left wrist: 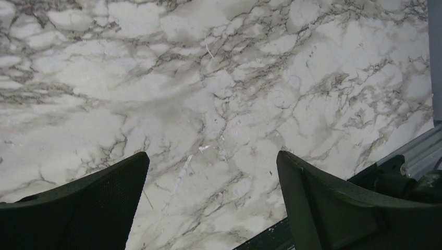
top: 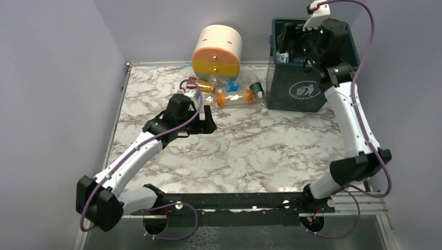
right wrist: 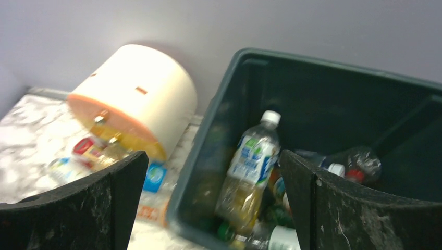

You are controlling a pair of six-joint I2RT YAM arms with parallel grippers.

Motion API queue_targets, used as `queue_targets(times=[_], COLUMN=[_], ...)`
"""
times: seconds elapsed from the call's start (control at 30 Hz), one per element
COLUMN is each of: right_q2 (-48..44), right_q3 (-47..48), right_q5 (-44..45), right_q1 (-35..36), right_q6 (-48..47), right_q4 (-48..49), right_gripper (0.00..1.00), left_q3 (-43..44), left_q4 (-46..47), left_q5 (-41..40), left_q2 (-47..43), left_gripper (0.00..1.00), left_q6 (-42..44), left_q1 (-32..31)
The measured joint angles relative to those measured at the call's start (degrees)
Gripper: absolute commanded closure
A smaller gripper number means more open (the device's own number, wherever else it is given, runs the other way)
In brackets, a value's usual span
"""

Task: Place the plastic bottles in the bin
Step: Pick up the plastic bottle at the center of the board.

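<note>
The dark green bin (top: 299, 92) stands at the back right of the marble table. My right gripper (top: 287, 44) hangs over its mouth, open and empty (right wrist: 213, 203). Inside the bin (right wrist: 323, 78) lie several plastic bottles, among them one with a white cap and a blue-green label (right wrist: 253, 166). Left of the bin more bottles lie on the table: a clear one with orange ends (top: 235, 97), a green-labelled one (top: 257, 88) and a red-labelled one (top: 200, 85). My left gripper (top: 208, 121) is open just in front of them, with only bare marble between its fingers (left wrist: 212, 198).
A cream, orange and yellow round drawer unit (top: 217, 50) lies tilted at the back, touching the bottle pile (right wrist: 135, 94). Lilac walls close the left and back sides. A black rail (top: 234, 200) with the arm bases runs along the near edge.
</note>
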Motion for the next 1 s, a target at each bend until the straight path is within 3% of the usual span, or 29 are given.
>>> queue_targets(times=[0.3, 0.67, 1.0], right_q2=[-16.9, -29.1, -37.8], right_q3=[-14.2, -27.3, -35.4], right_q5=[-4.3, -11.8, -17.1], right_q1=[2.8, 3.6, 3.6], right_q6=[8.4, 14.2, 15.3], right_q4=[-3.1, -10.1, -13.4], right_gripper=[0.00, 0.00, 0.00], left_q3=[12.8, 27.5, 34.7], left_q4=[2.5, 5.5, 8.9], left_q5=[-0.6, 0.9, -3.3], left_q2=[14.7, 34.7, 46.3], left_gripper=[0.01, 0.01, 0.01], left_q6=[6.1, 14.2, 28.1], left_q1=[0.0, 0.0, -0.2])
